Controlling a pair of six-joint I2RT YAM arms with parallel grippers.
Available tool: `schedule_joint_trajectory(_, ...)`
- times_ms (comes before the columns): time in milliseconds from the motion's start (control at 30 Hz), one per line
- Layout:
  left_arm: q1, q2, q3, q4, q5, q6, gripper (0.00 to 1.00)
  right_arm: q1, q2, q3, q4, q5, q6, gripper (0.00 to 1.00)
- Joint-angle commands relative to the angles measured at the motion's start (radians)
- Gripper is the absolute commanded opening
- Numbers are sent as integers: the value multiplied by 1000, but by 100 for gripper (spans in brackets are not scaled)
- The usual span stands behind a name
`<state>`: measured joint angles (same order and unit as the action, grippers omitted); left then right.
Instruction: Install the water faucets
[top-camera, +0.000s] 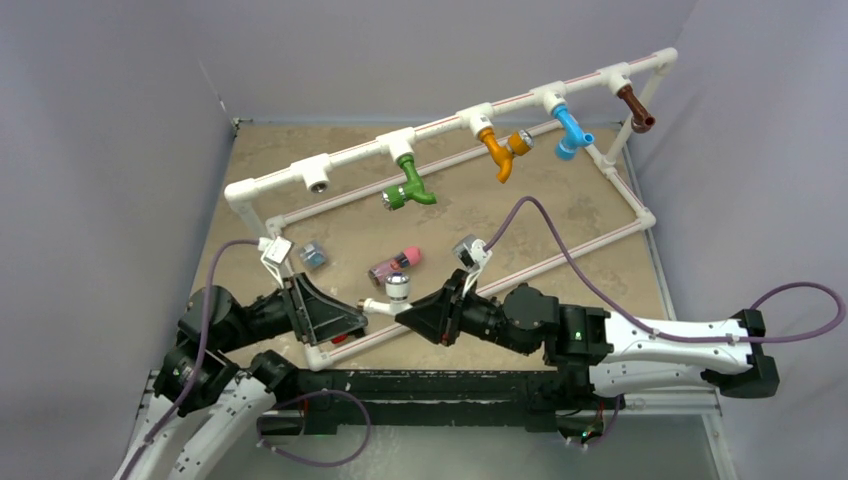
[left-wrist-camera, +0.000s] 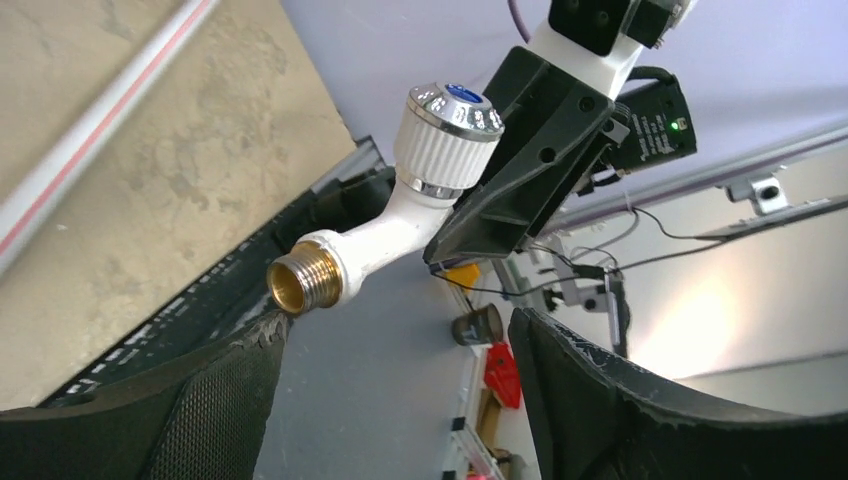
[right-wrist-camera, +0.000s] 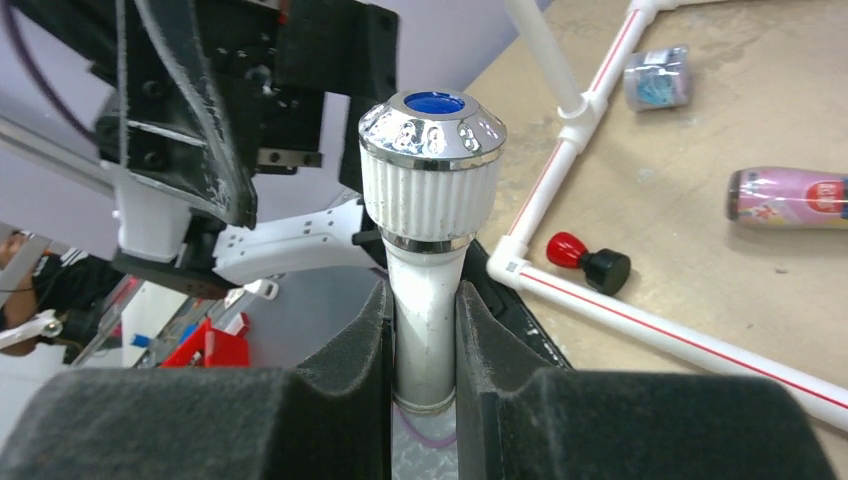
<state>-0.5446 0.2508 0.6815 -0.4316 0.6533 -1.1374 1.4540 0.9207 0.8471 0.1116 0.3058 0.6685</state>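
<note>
My right gripper is shut on the spout of a white water faucet, and its fingers pinch the white tube below the ribbed, chrome-topped knob. The faucet's brass threaded end points toward my left gripper, just above one fingertip and not between the pads. My left gripper is open with its jaws wide apart and holds nothing. Green, orange, blue and brown faucets hang from the white pipe frame. One T-fitting at the frame's left has a bare socket.
A pink-capped cylinder lies on the tan board inside the frame. One small silver-and-blue piece lies near it. A red-and-black small part sits by the near pipe. Grey walls close in on both sides.
</note>
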Motion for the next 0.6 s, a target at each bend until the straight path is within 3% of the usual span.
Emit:
schedule_joint_trajectory(0, 0, 63, 163, -213, -133, 213, 81, 3, -19, 84, -67, 121, -57, 0)
schedule_joint_trajectory(233, 0, 201, 452, -428, -323, 447, 81, 3, 64, 168, -126, 222, -185, 0)
schedule_joint_trajectory(400, 1, 282, 632, -488, -475, 574, 80, 6, 121, 212, -89, 265, -298, 0)
schedule_joint_trajectory(567, 0, 363, 774, -490, -731, 675, 72, 30, 152, 230, 14, 310, -434, 0)
